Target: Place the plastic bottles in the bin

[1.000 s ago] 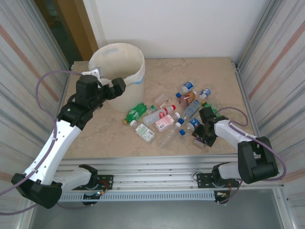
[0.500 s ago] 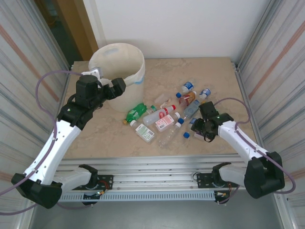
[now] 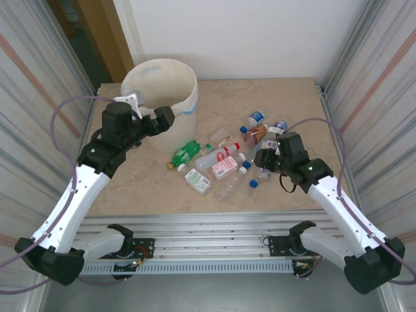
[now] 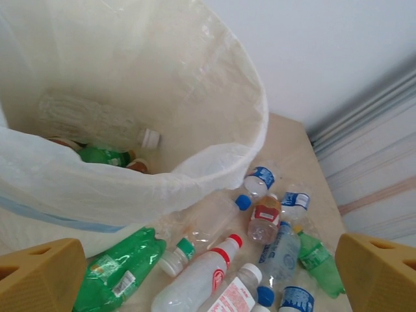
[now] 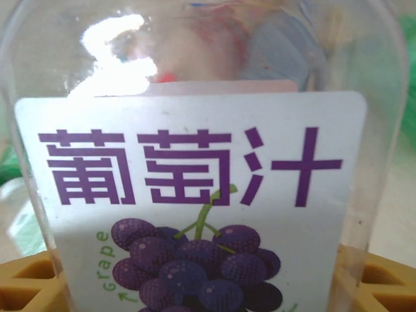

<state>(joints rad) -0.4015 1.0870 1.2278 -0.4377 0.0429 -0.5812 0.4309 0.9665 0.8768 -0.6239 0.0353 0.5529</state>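
Right gripper has lifted, grape juice bottle pinched between its fingers. I see left gripper spread beside bin.

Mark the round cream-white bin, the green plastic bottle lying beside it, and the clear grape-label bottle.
round cream-white bin (image 3: 177, 130): top view, outer wall.
green plastic bottle (image 3: 186, 152): top view, mid-body.
clear grape-label bottle (image 5: 195, 195): right wrist view, white label.
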